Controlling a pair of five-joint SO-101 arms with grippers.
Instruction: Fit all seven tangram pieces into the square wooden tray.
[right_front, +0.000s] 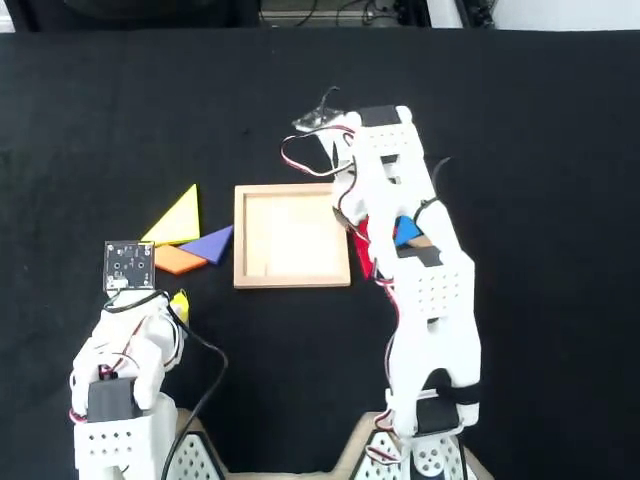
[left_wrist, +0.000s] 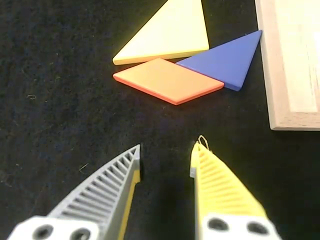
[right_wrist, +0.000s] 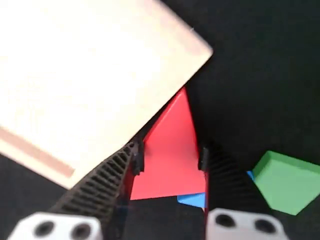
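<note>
Our right claw (right_wrist: 168, 156) is about to pinch the red triangle (right_wrist: 167, 167) across slanting edges; it could squirt free, or snag the tray (right_wrist: 192, 50) rim just ahead.

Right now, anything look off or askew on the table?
Nothing damaged or spilled. The wooden tray is empty and sits square. The red triangle lies outside it, beside one edge, at the right gripper. The yellow triangle, orange piece and blue triangle lie clustered off the opposite edge.
</note>
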